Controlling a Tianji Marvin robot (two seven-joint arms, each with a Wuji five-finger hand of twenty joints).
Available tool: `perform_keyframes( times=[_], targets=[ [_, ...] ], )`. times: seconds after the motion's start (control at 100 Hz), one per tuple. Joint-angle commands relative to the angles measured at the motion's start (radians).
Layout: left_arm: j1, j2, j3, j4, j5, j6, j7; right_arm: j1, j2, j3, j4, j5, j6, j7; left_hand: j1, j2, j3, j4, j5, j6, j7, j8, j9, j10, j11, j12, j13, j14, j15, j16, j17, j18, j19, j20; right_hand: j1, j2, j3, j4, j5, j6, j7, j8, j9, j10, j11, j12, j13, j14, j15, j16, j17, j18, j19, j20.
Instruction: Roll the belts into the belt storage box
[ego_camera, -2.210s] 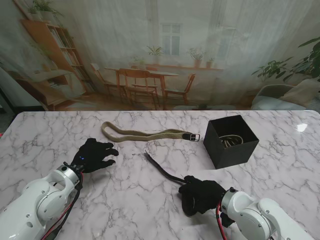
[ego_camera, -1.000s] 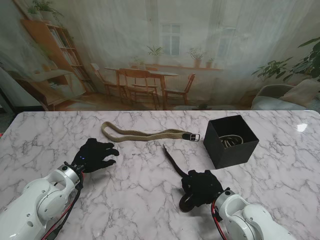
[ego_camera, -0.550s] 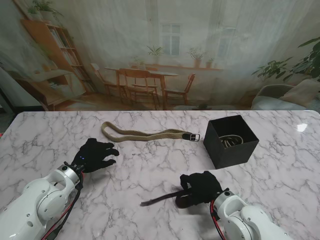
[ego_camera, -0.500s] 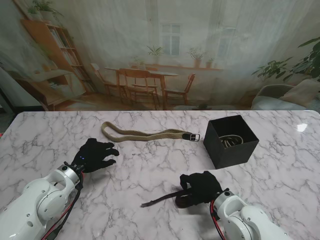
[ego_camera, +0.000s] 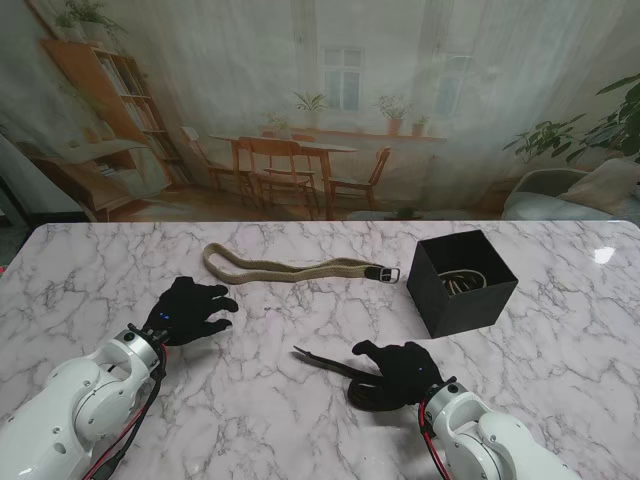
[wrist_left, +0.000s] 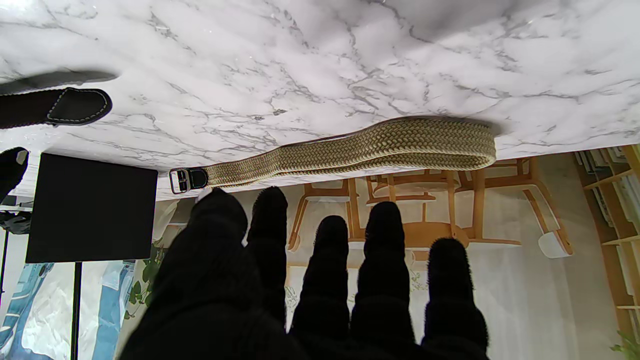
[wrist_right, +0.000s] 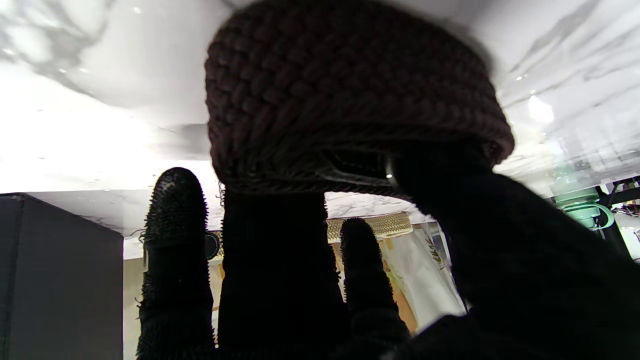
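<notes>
The thumb and some fingers of the right hand (ego_camera: 402, 371) press on a coil of the dark belt (ego_camera: 335, 365); the wrist view shows them clamped against the braided roll (wrist_right: 350, 95), which sits on the marble table (ego_camera: 300, 420) near its near edge, right of centre. From the roll a loose tail runs leftward, ending in a stitched tip (wrist_left: 75, 106) that is raised off the marble. The left hand (ego_camera: 188, 310) hovers palm down near the table's left side, its fingers (wrist_left: 382, 265) spread slightly and holding nothing. Beyond both hands the tan woven belt (ego_camera: 285, 266) lies doubled over toward the far edge, its buckle (ego_camera: 387, 273) pointing at the black belt storage box (ego_camera: 462, 284). That box stands toward the far right of the table, open at the top, with a rolled belt (ego_camera: 462, 283) inside.
</notes>
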Motion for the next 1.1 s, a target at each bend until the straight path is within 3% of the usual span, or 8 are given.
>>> perform_keyframes(
  times=[0.0, 0.08, 0.13, 0.34, 0.5, 0.58, 0.79, 1.09],
  targets=[
    [0.0, -0.002, 0.003, 0.002, -0.001, -0.002, -0.014, -0.002, 0.001, -0.007, 0.029, -0.007, 0.001, 0.005, 0.002, 0.042, -0.012, -0.017, 0.013, 0.003, -0.012, 0.01, -0.037, 0.007, -0.013, -0.001, -0.011, 0.005, -0.027, -0.011, -0.019, 0.025, -0.027, 0.017, 0.107, -0.003, 0.051, 0.024, 0.045, 0.01, 0.005, -0.019, 0.074, -0.115, 0.152, 0.063, 0.051, -0.037, 0.069, 0.023, 0.007, -0.014, 0.027, 0.014],
    [0.001, -0.002, 0.003, 0.001, -0.001, 0.0, -0.016, -0.001, 0.001, -0.007, 0.034, -0.008, -0.005, 0.0, 0.002, 0.042, -0.011, -0.017, 0.013, 0.002, -0.013, 0.01, -0.037, 0.007, -0.013, -0.001, -0.012, 0.006, -0.027, -0.011, -0.019, 0.026, -0.028, 0.017, 0.116, 0.044, 0.055, 0.016, 0.284, -0.188, 0.107, 0.025, 0.071, -0.105, 0.164, 0.104, 0.059, -0.03, 0.088, 0.043, 0.018, 0.0, 0.041, 0.023],
    [0.001, -0.002, 0.004, 0.0, -0.001, 0.0, -0.017, -0.001, 0.0, -0.007, 0.035, -0.004, -0.007, -0.001, 0.004, 0.041, -0.011, -0.016, 0.014, 0.003, -0.012, 0.01, -0.037, 0.008, -0.014, -0.001, -0.012, 0.007, -0.027, -0.011, -0.019, 0.027, -0.027, 0.017, 0.145, 0.094, 0.041, 0.008, 0.38, -0.338, 0.197, -0.038, 0.044, -0.095, 0.171, 0.155, 0.057, -0.018, 0.092, 0.055, 0.019, 0.015, 0.044, 0.032],
    [-0.001, -0.002, 0.005, 0.002, -0.002, 0.0, -0.018, -0.007, -0.001, -0.003, 0.026, 0.014, -0.003, 0.012, 0.005, 0.042, -0.011, -0.016, 0.014, 0.002, -0.012, 0.011, -0.038, 0.008, -0.014, -0.001, -0.013, 0.006, -0.028, -0.011, -0.019, 0.027, -0.028, 0.017, 0.193, 0.181, -0.007, 0.001, 0.506, -0.465, 0.255, 0.048, -0.002, -0.092, 0.156, 0.222, 0.101, -0.002, 0.127, 0.063, 0.073, 0.041, 0.077, 0.049],
    [-0.001, -0.002, 0.005, 0.002, -0.002, 0.0, -0.017, -0.011, -0.005, -0.007, 0.015, 0.042, 0.025, 0.025, 0.007, 0.041, -0.011, -0.016, 0.014, 0.001, -0.012, 0.011, -0.037, 0.009, -0.014, -0.001, -0.012, 0.006, -0.027, -0.011, -0.019, 0.027, -0.028, 0.018, 0.208, 0.19, -0.028, 0.006, 0.414, -0.416, 0.175, 0.09, -0.031, -0.095, -0.002, 0.249, 0.148, -0.018, 0.178, 0.068, 0.14, 0.041, 0.128, 0.069],
    [-0.001, -0.002, 0.005, 0.001, -0.001, 0.0, -0.017, -0.009, -0.005, -0.009, 0.017, 0.036, 0.03, 0.018, 0.007, 0.042, -0.01, -0.016, 0.014, 0.001, -0.012, 0.011, -0.037, 0.007, -0.014, -0.001, -0.011, 0.005, -0.027, -0.011, -0.019, 0.027, -0.028, 0.018, 0.134, 0.196, -0.037, 0.024, 0.353, -0.329, 0.197, 0.047, -0.064, -0.089, -0.101, 0.194, 0.08, -0.034, 0.164, 0.084, 0.091, 0.001, 0.124, 0.079],
    [0.0, -0.002, 0.005, 0.001, 0.002, 0.003, -0.016, -0.016, -0.001, 0.003, 0.013, -0.008, 0.017, 0.0, 0.012, 0.04, -0.01, -0.016, 0.014, 0.002, -0.011, 0.011, -0.036, 0.01, -0.013, -0.001, -0.011, 0.007, -0.026, -0.01, -0.018, 0.027, -0.026, 0.018, -0.009, 0.235, -0.104, 0.054, 0.315, -0.253, 0.164, 0.003, -0.13, -0.084, -0.231, 0.037, -0.057, -0.036, 0.117, 0.06, -0.022, -0.039, 0.123, 0.119],
    [-0.002, -0.002, 0.007, 0.001, 0.002, 0.004, -0.019, -0.039, 0.003, 0.054, -0.013, -0.044, -0.033, -0.005, 0.02, 0.039, -0.009, -0.016, 0.014, 0.003, -0.01, 0.011, -0.035, 0.007, -0.011, 0.0, -0.009, 0.005, -0.025, -0.01, -0.016, 0.027, -0.023, 0.019, -0.136, 0.331, -0.15, 0.158, 0.273, -0.176, -0.066, 0.131, -0.286, -0.047, -0.325, -0.079, -0.293, -0.012, -0.01, -0.035, -0.166, -0.052, 0.051, 0.137]
  ],
)
